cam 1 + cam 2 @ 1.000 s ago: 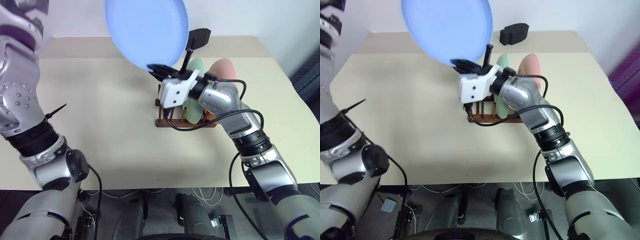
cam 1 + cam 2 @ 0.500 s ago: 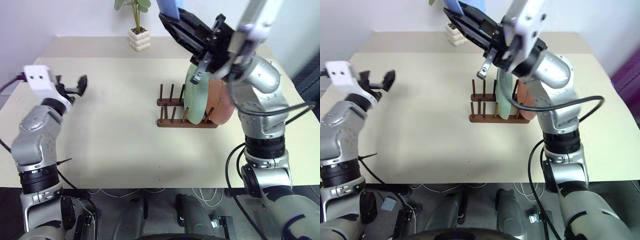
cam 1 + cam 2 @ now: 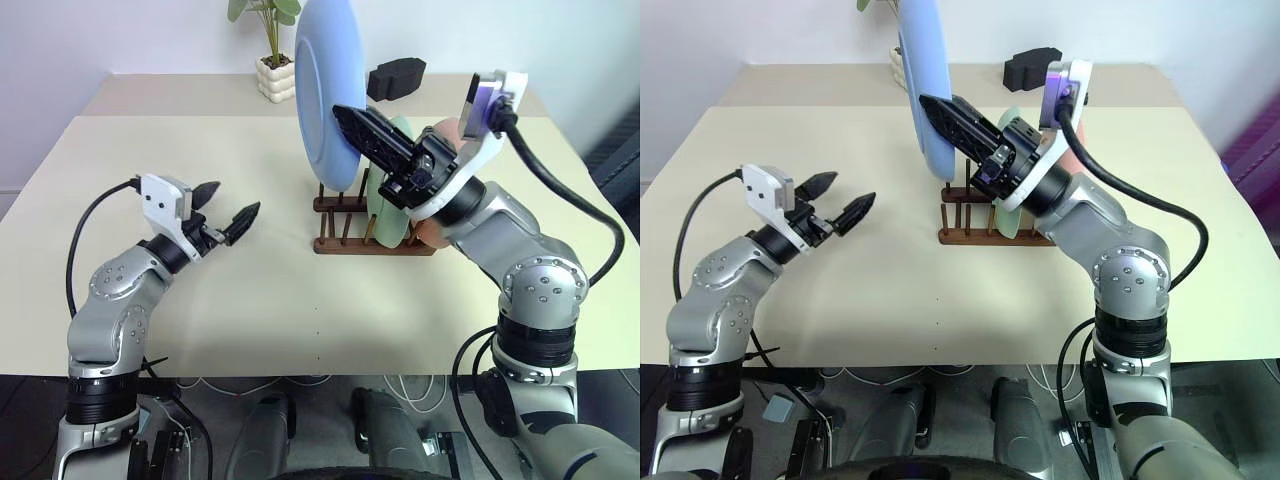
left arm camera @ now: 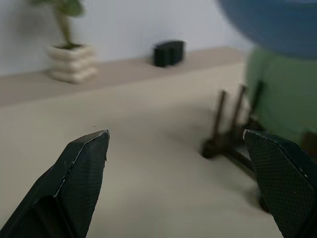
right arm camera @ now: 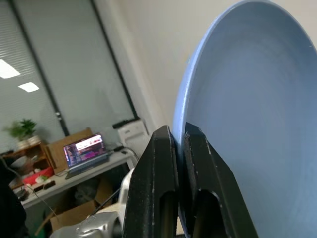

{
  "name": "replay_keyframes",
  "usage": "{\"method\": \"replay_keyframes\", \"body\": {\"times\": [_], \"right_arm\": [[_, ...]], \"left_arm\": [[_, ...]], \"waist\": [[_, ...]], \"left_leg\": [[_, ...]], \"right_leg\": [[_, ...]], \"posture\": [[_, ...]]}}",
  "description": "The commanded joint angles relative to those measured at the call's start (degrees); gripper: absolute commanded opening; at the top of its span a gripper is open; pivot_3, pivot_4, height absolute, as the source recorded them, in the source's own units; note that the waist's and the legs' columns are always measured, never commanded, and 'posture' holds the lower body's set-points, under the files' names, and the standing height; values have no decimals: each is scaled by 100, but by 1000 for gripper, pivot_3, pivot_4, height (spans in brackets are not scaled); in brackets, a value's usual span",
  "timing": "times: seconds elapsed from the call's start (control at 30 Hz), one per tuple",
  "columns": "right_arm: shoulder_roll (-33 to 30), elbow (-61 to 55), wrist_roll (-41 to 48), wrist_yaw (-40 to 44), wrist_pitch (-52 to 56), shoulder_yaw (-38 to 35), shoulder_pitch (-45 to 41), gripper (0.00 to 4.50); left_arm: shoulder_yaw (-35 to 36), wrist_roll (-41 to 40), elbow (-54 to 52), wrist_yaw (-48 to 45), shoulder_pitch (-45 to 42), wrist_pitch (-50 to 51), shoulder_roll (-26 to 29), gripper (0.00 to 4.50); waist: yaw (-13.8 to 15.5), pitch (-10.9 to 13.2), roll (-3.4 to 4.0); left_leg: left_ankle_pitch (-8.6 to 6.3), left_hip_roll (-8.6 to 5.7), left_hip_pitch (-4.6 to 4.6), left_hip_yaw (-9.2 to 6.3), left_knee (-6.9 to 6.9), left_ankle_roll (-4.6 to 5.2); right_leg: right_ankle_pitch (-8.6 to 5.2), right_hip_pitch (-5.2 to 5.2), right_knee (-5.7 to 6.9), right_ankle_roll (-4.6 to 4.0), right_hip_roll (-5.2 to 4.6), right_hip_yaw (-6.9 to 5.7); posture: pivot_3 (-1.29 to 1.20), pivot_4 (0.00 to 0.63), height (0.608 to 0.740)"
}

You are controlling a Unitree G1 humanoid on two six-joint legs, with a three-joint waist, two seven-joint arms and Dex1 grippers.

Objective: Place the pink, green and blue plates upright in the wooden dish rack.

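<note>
My right gripper [image 3: 340, 113] is shut on the rim of the blue plate [image 3: 325, 90]. The plate stands on edge in the air, over the left end of the wooden dish rack [image 3: 345, 246]. In the right wrist view both fingers [image 5: 158, 163] pinch that rim. The green plate [image 3: 383, 212] stands upright in the rack, and the pink plate [image 3: 428, 233] stands to the right of it, mostly hidden by my right arm. My left gripper [image 3: 235, 198] hovers open over the table to the left of the rack, pointing toward it, with nothing between its fingers [image 4: 84, 168].
A potted plant [image 3: 275, 60] and a black block [image 3: 397, 78] sit on the raised strip at the back of the table. The rack's left slots [image 3: 335, 190] hold no plate. Bare cream tabletop [image 3: 250, 290] spreads in front and to the left.
The right wrist has rolled, turning the blue plate from face-on to standing on edge above the rack's left end. The left arm has dropped and swung toward the middle, still open.
</note>
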Motion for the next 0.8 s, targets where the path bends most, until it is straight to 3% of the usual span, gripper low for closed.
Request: {"method": "replay_keyframes", "body": {"times": [0.03,0.8], "right_arm": [[143,-36,297,-454,42,-169,49,0],[282,128,351,-1118,221,-147,401,0]], "left_arm": [[1,-135,-347,-346,203,-280,122,4452],[25,-232,-490,-670,490,-455,236,4452]], "waist": [[-3,0,0],[-7,0,2]], "left_leg": [[0,1,1,0,0,0],[-1,2,1,4,-1,3]], "right_leg": [[0,0,0,0,1,0],[-4,1,-3,-6,5,-1]], "posture": [[0,150,735],[0,150,735]]}}
